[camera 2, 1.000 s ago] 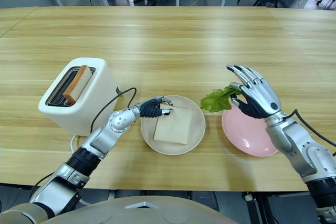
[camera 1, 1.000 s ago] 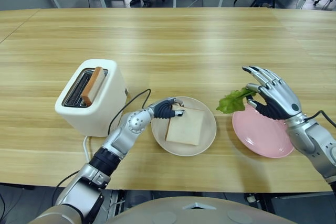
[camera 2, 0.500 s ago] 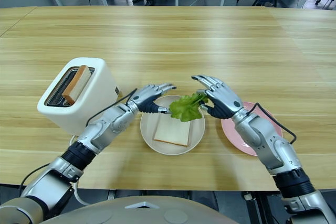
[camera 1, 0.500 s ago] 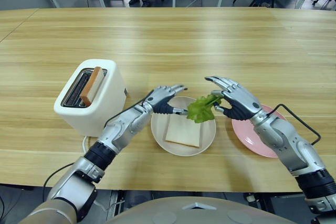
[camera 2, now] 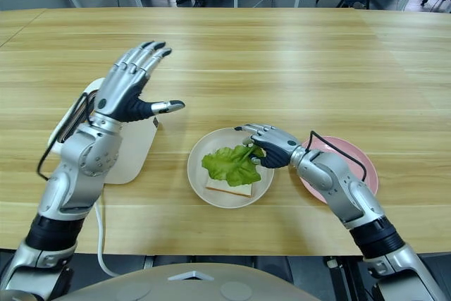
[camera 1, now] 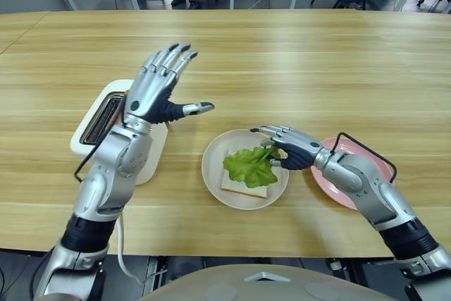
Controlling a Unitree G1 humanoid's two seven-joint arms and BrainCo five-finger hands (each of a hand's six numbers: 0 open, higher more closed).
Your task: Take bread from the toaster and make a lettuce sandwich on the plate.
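A green lettuce leaf (camera 1: 248, 166) lies on a slice of white bread (camera 1: 243, 190) on the beige plate (camera 1: 210, 174) at the table's front centre. My right hand (camera 1: 289, 150) hovers low at the plate's right rim, fingers mostly spread at the leaf's right edge. My left hand (camera 1: 158, 88) is raised with fingers spread wide and holds nothing. It hovers above the white toaster (camera 1: 95, 121) at the left. The left arm crosses in front of the toaster and hides most of its slot and whatever is in it.
A pink plate (camera 1: 363, 160) sits right of the beige one, partly under my right forearm, with a black cable looping over it. The wooden table (camera 1: 282, 61) stretches bare behind. The toaster's cord trails down to the front edge.
My right hand has carried the lettuce left from over the pink plate and lowered it onto the bread. My left hand has lifted off the beige plate and risen above the toaster, opening wide.
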